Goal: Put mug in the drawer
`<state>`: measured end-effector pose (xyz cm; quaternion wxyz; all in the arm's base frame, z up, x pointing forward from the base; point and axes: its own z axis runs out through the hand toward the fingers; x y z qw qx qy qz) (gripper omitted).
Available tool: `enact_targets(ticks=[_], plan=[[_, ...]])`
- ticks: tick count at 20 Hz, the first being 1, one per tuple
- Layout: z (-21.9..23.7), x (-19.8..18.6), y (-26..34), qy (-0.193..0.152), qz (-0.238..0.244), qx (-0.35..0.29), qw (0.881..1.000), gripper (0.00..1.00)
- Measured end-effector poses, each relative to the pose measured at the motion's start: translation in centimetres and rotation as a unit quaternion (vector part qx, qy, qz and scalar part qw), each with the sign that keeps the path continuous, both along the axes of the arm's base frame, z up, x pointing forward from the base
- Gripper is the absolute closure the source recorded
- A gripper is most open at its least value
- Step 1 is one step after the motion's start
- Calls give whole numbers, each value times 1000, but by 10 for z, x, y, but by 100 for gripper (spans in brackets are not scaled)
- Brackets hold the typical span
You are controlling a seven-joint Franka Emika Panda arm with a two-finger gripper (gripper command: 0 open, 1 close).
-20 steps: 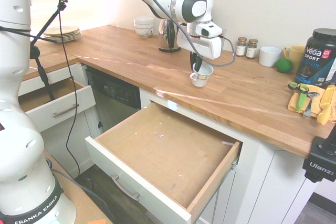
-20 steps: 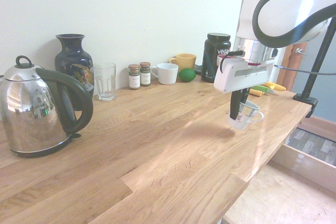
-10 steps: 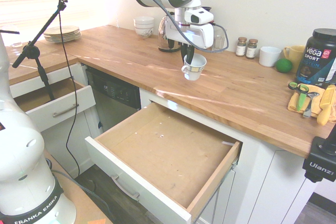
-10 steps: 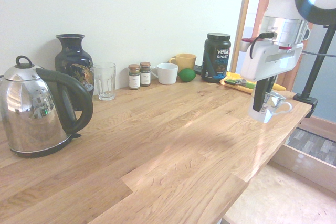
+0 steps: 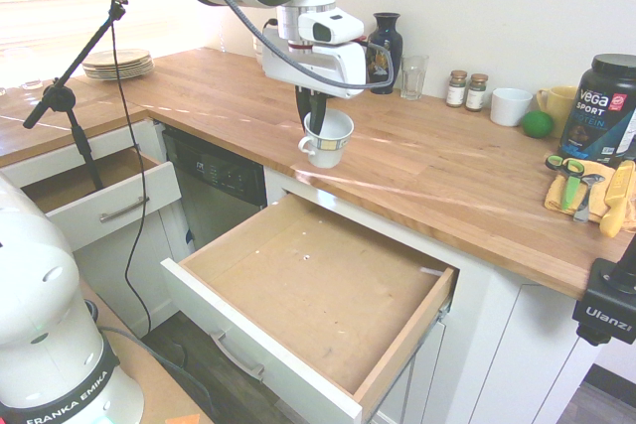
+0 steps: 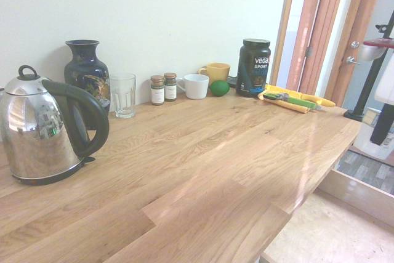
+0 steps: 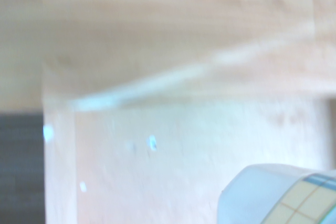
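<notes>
Tabletop (image 5: 467,171) of oiled wood runs along the wall and turns the corner, white cabinets beneath. Drawer (image 5: 308,290) stands pulled well out below its front edge: wide, shallow, plywood bottom bare, white front panel with a metal bar handle. A smaller white-fronted drawer (image 5: 94,191) is open further along, past the dark dishwasher (image 5: 214,186).

White arm reaches in from above, gripper (image 5: 311,118) pointing straight down. Fingers closed on the rim of the mug (image 5: 326,138), one dark finger inside the cup. Mug hangs clear of the tabletop, above its front edge, just short of the back of the drawer; loop handle toward the drawer side. In the second exterior view only a dark finger and a pale blur show at the far right edge. Wrist view, blurred: mug rim (image 7: 283,192) with a coloured checked band, tabletop edge and drawer bottom below it.

Steel kettle (image 6: 43,127) sits near the camera in the second exterior view. Behind it along the wall: dark blue vase (image 6: 86,75), empty glass (image 6: 123,95), two spice jars (image 6: 164,88), plain white mug (image 6: 196,86), yellow mug (image 6: 215,72), green lime (image 6: 219,87), black protein tub (image 6: 254,67). Yellow cloth with green-handled scissors (image 5: 568,178) lies near the end of the tabletop. Stack of plates (image 5: 117,63) sits by the window.
</notes>
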<state>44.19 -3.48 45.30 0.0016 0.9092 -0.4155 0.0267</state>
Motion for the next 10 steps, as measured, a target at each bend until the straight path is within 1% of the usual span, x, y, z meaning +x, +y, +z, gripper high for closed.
enact_targets(ticks=[3,6,10], plan=[[-21,-26,-11,10,-5,2,1000,100],[-54,-44,-18,22,-8,5,1000,100],[-96,-63,-22,23,-8,9,1000,100]])
